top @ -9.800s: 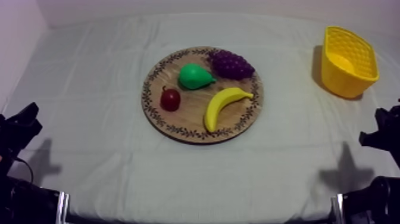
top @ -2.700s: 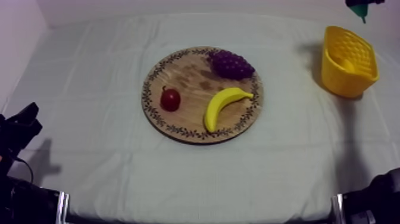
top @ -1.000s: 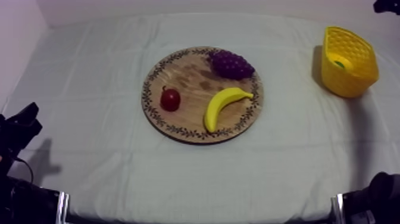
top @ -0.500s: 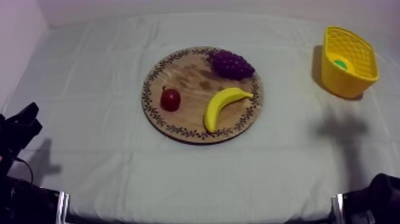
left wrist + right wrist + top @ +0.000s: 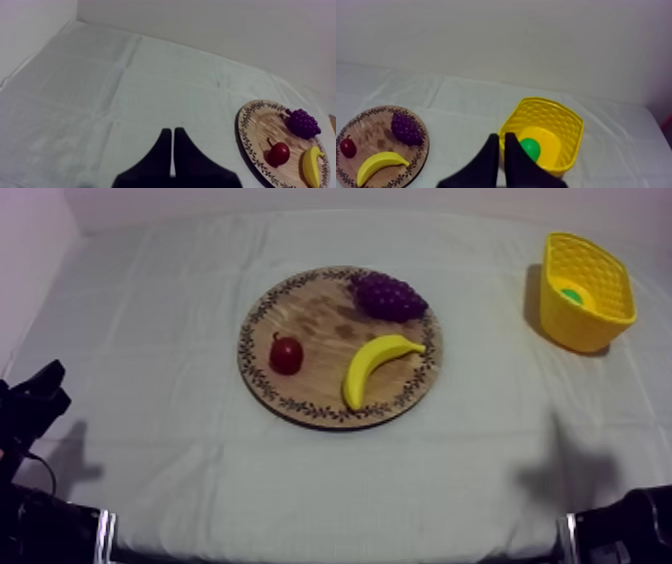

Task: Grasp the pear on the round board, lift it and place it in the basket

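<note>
The green pear (image 5: 571, 295) lies inside the yellow basket (image 5: 588, 330) at the table's far right. In the right wrist view the pear (image 5: 530, 147) rests on the floor of the basket (image 5: 571, 134), just beyond my right gripper (image 5: 501, 136), whose fingers lie together as a narrow wedge, holding nothing. The round wooden board (image 5: 320, 328) sits mid-table with grapes (image 5: 388, 295), a small red fruit (image 5: 286, 355) and a banana (image 5: 378, 366) on it. My left gripper (image 5: 172, 131) is shut on nothing, low over bare cloth to the left of the board (image 5: 260, 131).
My left arm (image 5: 30, 403) rests at the front left edge and part of my right arm (image 5: 625, 528) at the front right. A shadow falls on the cloth in front of the basket. A wall rises behind the table's far edge.
The pear left the board in my right gripper, was dropped into the basket and now lies there. The right arm has drawn back toward the front right. The left arm stayed still.
</note>
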